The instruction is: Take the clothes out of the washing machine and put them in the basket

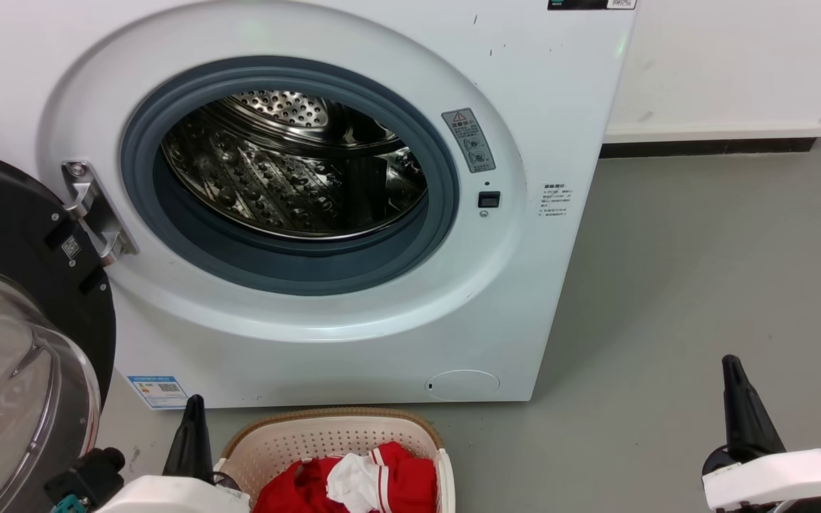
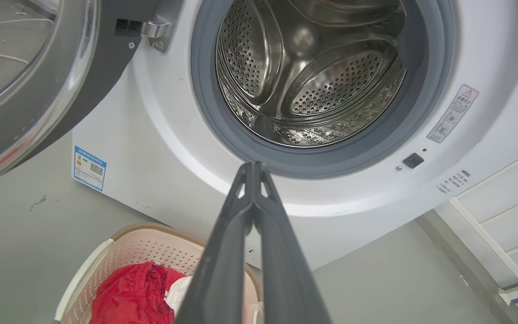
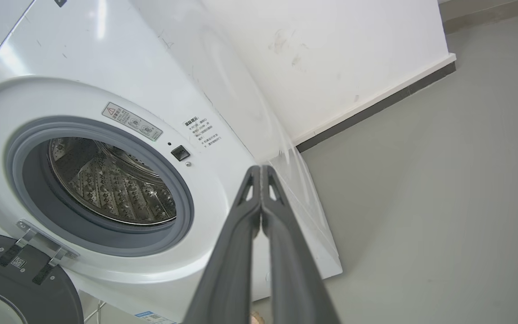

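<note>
The white washing machine (image 1: 325, 335) fills the upper left of the head view, its door (image 1: 18, 320) swung open to the left. Only bare perforated steel shows in the drum (image 1: 296, 171). The cream basket (image 1: 311, 438) stands on the floor just in front, holding the red clothes (image 1: 389, 477) with a white piece on top. My left gripper (image 1: 193, 420) is shut and empty, just left of the basket. My right gripper (image 1: 732, 377) is shut and empty, well to the right over bare floor. In the left wrist view the basket (image 2: 106, 256) and the clothes (image 2: 128, 292) lie below my left gripper (image 2: 253, 167).
The open glass door (image 2: 25, 81) juts out at the left. A white wall with a dark skirting strip (image 1: 710, 146) runs behind the machine on the right. Grey floor (image 1: 703, 285) spreads to the right of the machine.
</note>
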Motion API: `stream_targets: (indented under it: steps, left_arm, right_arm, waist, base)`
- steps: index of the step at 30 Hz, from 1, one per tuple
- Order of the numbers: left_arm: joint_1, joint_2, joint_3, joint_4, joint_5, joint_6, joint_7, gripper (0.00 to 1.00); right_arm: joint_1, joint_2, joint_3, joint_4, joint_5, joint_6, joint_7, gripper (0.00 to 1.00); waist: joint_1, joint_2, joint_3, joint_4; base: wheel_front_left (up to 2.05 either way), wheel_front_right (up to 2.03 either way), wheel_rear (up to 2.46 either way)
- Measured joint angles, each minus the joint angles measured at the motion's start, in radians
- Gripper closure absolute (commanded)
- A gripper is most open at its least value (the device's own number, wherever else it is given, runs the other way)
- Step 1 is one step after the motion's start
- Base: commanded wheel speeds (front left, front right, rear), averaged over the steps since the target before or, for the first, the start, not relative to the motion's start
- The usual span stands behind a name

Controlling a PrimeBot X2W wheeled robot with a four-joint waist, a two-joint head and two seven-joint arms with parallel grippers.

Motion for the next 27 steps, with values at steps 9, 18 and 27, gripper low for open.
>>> stream_targets:
  steps: [9,18,27]
  left_arm:
    - [-0.023,0.000,0.009,0.016,-0.134,-0.017,0.030,1.00]
    - [-0.045,0.000,0.020,0.032,-0.256,-0.028,0.060,1.00]
    - [-0.064,0.000,0.028,0.044,-0.368,-0.042,0.087,1.00]
  right_arm:
    - [-0.018,-0.002,-0.002,0.016,0.140,0.000,0.031,1.00]
    - [-0.038,-0.003,-0.003,0.031,0.268,0.000,0.058,1.00]
    - [-0.049,-0.004,-0.005,0.046,0.384,0.000,0.085,1.00]
  waist:
    - [0.0000,0.0000,0.002,0.003]
    - [0.0000,0.0000,0.003,0.007]
    - [0.0000,0.0000,0.005,0.010]
  base:
    - [0.00,0.00,0.00]
    - [0.00,0.00,0.00]
    - [0.00,0.00,0.00]
